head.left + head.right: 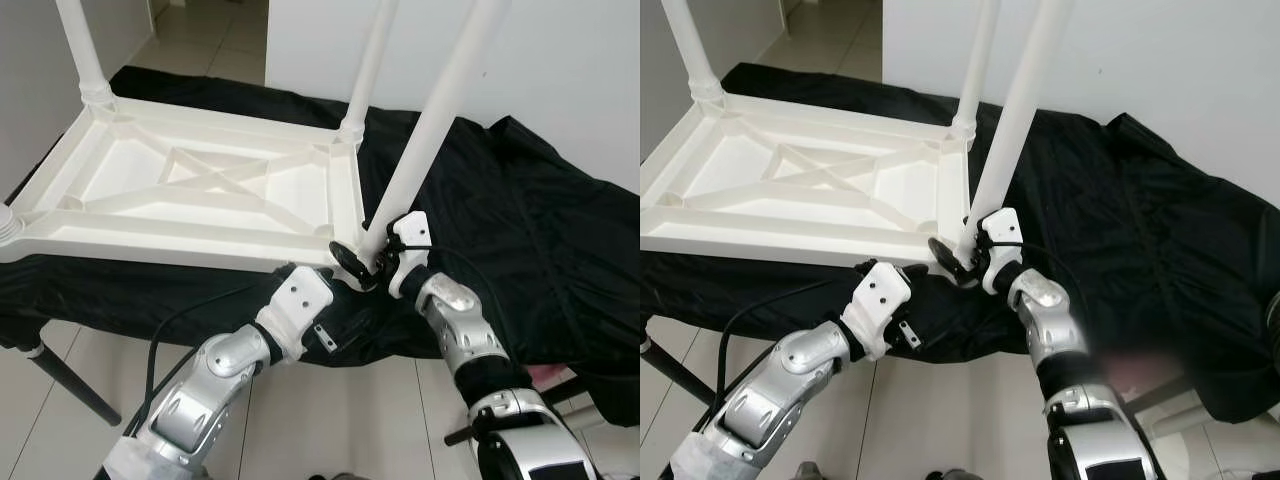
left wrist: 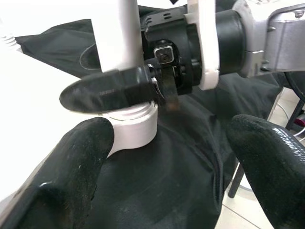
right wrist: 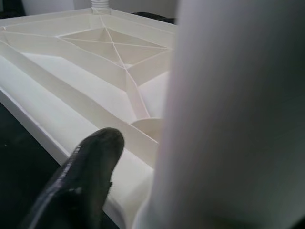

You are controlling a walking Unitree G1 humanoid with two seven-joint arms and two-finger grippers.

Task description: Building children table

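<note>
The white plastic children's table [image 1: 200,190] lies upside down on a worktop draped in black cloth [image 1: 520,230], its ribbed underside facing up. Two legs already stand at the far corners, one far left [image 1: 82,55] and one far right [image 1: 372,65]. At the near right corner, a third leg [image 1: 435,125] leans in, its lower end at the corner socket [image 2: 136,126]. The right gripper [image 1: 372,262] is clamped on that leg just above the socket, one black finger [image 2: 109,93] pressed across the white tube. The left gripper [image 1: 335,262] sits right beside it at the table's near edge, its fingers [image 2: 71,167] spread apart, framing the socket and touching nothing that I can see. Tiled floor [image 1: 330,420] shows beneath the worktop's edge.
</note>
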